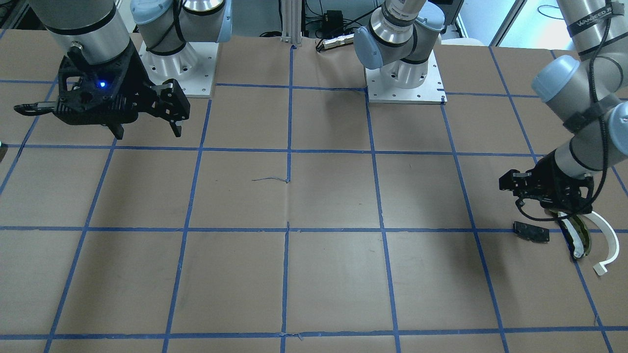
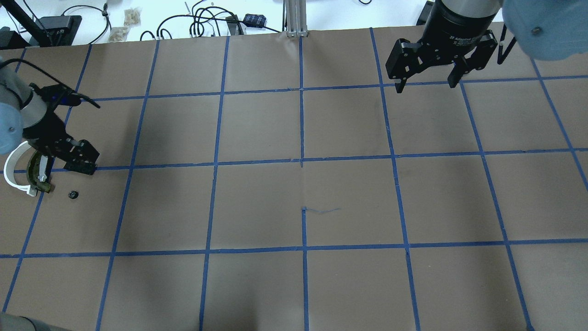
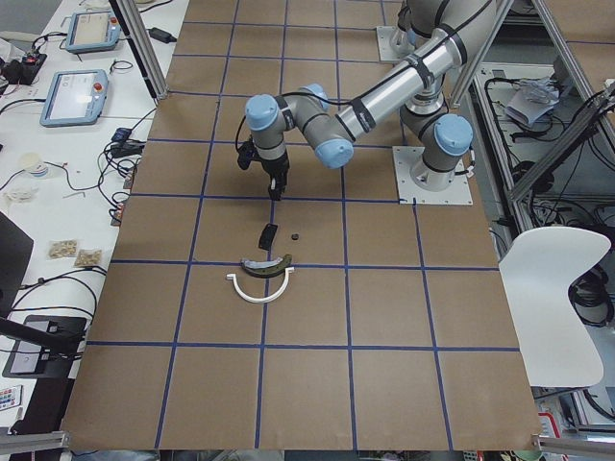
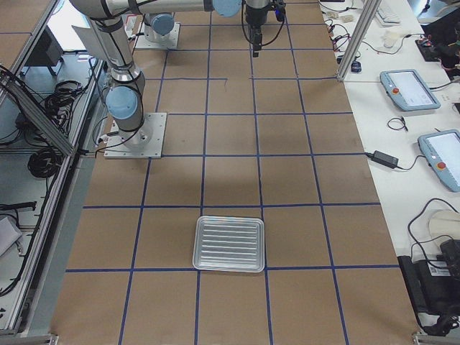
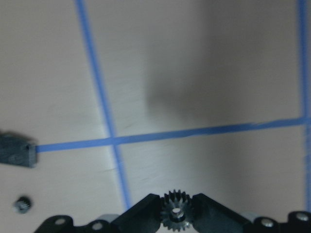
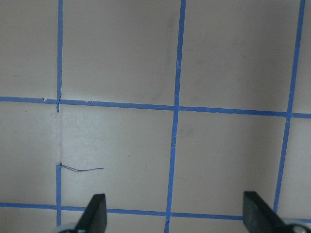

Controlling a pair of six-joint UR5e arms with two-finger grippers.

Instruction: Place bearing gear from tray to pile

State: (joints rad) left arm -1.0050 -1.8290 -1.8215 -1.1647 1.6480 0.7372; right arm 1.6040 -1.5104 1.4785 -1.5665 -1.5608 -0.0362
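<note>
The left gripper clamps a small dark toothed metal bearing gear by its rim, right at the tips of its 2 fingers, above the brown paper table with its blue tape grid. Just beside it lies the pile: a flat black rectangular plate, a second small dark gear lying loose, an olive-and-white curved piece and, outermost, a white curved plastic arc. The carried gear is apart from all 4, over bare paper near a tape crossing.

Across the table the right gripper hangs with its jaws spread wide, holding nothing. At the far end sits the ribbed silver metal tray.

The danger now looks to be the release. The grip is shallow and on teeth only, so the gear could slip out early. Let go from too high, a round part may bounce or roll away from the pile.
</note>
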